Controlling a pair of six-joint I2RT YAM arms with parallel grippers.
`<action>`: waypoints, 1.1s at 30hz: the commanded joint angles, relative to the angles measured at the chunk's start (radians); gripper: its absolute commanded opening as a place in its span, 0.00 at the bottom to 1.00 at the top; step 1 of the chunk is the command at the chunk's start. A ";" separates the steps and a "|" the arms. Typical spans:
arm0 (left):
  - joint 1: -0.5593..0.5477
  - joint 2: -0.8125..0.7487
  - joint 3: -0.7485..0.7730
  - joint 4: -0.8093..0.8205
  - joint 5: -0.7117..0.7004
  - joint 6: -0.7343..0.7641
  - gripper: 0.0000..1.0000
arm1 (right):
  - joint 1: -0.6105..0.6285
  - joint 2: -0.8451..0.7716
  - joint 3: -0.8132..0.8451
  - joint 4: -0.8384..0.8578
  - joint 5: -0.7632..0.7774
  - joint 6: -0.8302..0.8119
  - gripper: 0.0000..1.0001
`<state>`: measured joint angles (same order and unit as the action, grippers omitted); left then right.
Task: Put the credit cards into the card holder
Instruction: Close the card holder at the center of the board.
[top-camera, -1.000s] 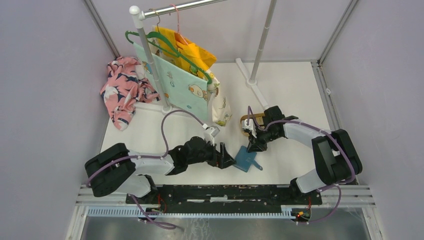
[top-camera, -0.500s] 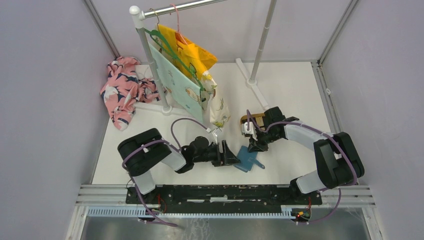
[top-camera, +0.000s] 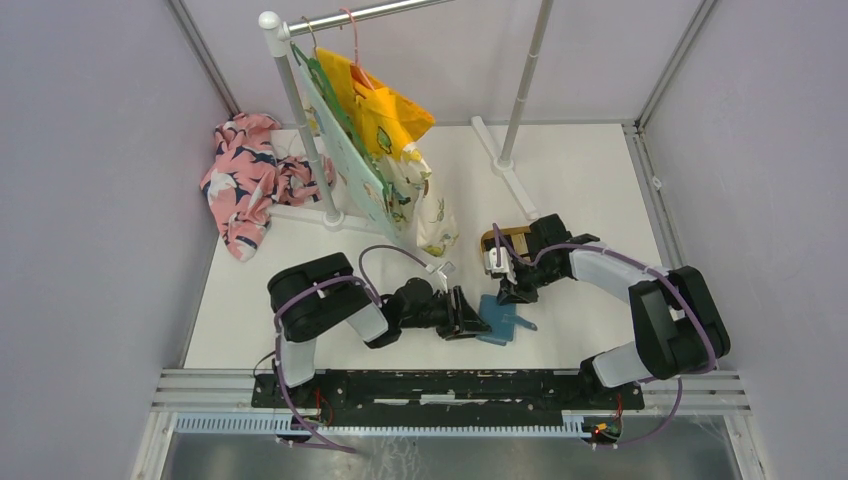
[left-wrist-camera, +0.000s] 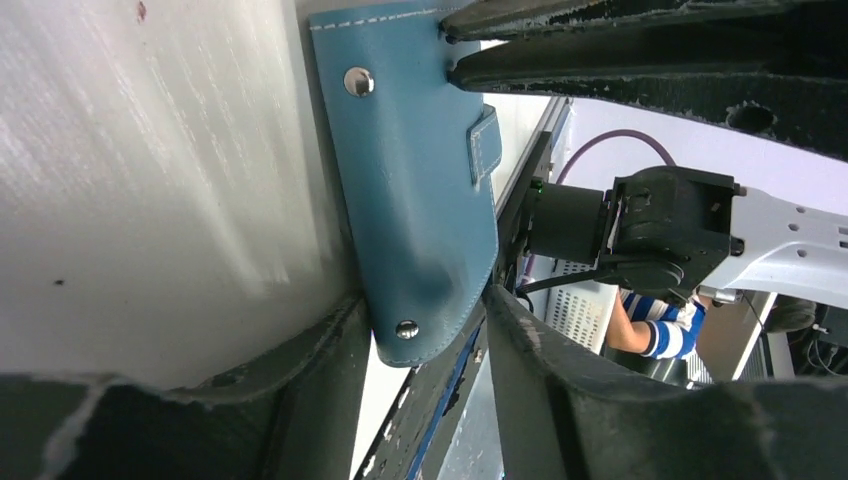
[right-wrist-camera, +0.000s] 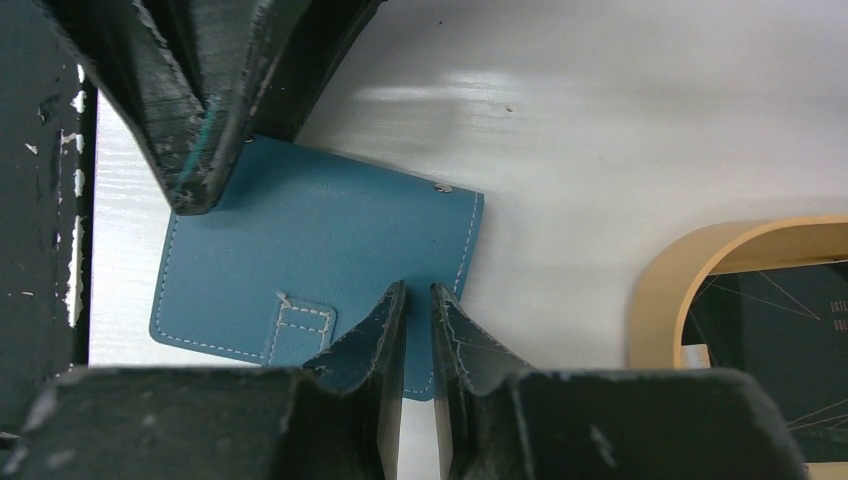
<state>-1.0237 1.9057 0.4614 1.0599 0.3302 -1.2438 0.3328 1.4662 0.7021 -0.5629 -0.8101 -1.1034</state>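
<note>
White desk (top-camera: 590, 180) is carrying the card holder (top-camera: 497, 318), lying folded shut near the middle. The left claw (top-camera: 472, 318) is straddling its left side, seemingly to steady it, though I cannot tell whether it is pinching. The right claw (top-camera: 508, 293), almost closed and empty, is hovering at the holder's far edge, probably to pry it open, while the credit cards (right-wrist-camera: 770, 330) are sitting in the tan tray (right-wrist-camera: 660, 290) beyond.

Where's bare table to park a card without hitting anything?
Widest bare table: far right, between the rack foot and the right wall; also front left, between the pink cloth and the left arm. Crowded centre: card holder, tan tray, left gripper, right gripper.
</note>
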 joint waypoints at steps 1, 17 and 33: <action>-0.003 0.056 0.021 -0.174 -0.099 0.020 0.50 | -0.004 0.012 -0.048 -0.061 0.134 -0.056 0.20; -0.004 -0.131 0.055 -0.405 -0.215 0.258 0.02 | -0.013 -0.137 -0.012 -0.189 -0.062 -0.205 0.24; -0.145 -0.465 0.489 -1.714 -0.894 0.686 0.02 | -0.266 -0.458 -0.088 0.237 -0.105 0.371 0.33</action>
<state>-1.1267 1.4612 0.8467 -0.2729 -0.3222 -0.6739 0.1303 1.0328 0.6487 -0.5171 -0.9264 -0.9642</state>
